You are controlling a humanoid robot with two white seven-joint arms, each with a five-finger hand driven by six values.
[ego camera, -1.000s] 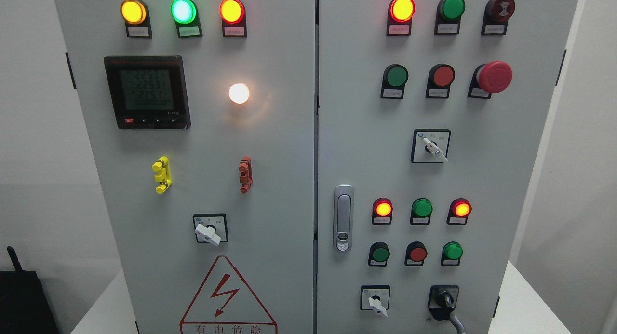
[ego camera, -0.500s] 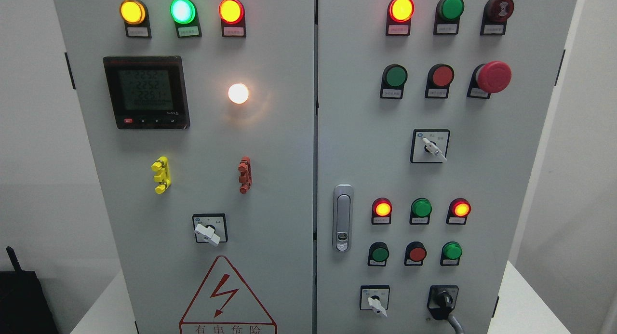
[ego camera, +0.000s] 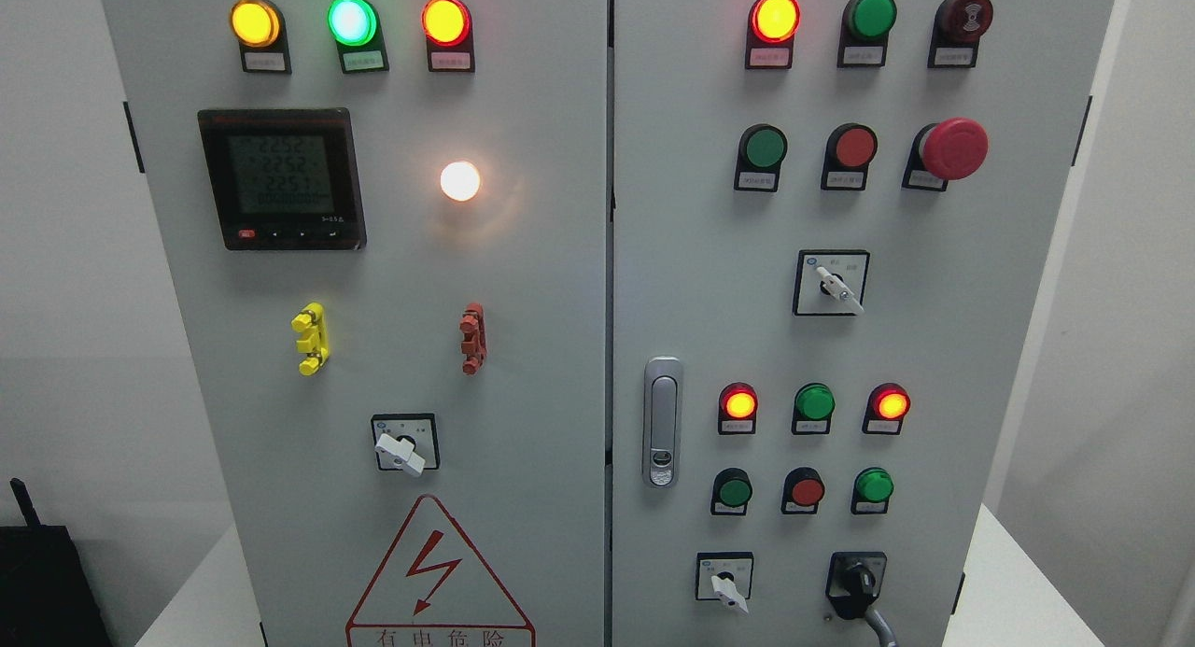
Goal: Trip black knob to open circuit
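The black knob (ego camera: pixel 857 582) sits at the bottom right of the grey cabinet's right door (ego camera: pixel 709 255), in a black square bezel. A grey cable leaves the panel just below it. Neither of my hands nor any arm shows in the head view. To the knob's left is a white-handled selector switch (ego camera: pixel 725 583).
The right door carries lit red and green lamps, push buttons, a red mushroom stop button (ego camera: pixel 952 148), another selector (ego camera: pixel 833 285) and a door latch (ego camera: pixel 662 421). The left door has a meter (ego camera: pixel 280 178), a white lamp, yellow and red clips. A black object (ego camera: pixel 42 582) stands at lower left.
The whole view has slid a few pixels to the left; nothing on the panel has changed.
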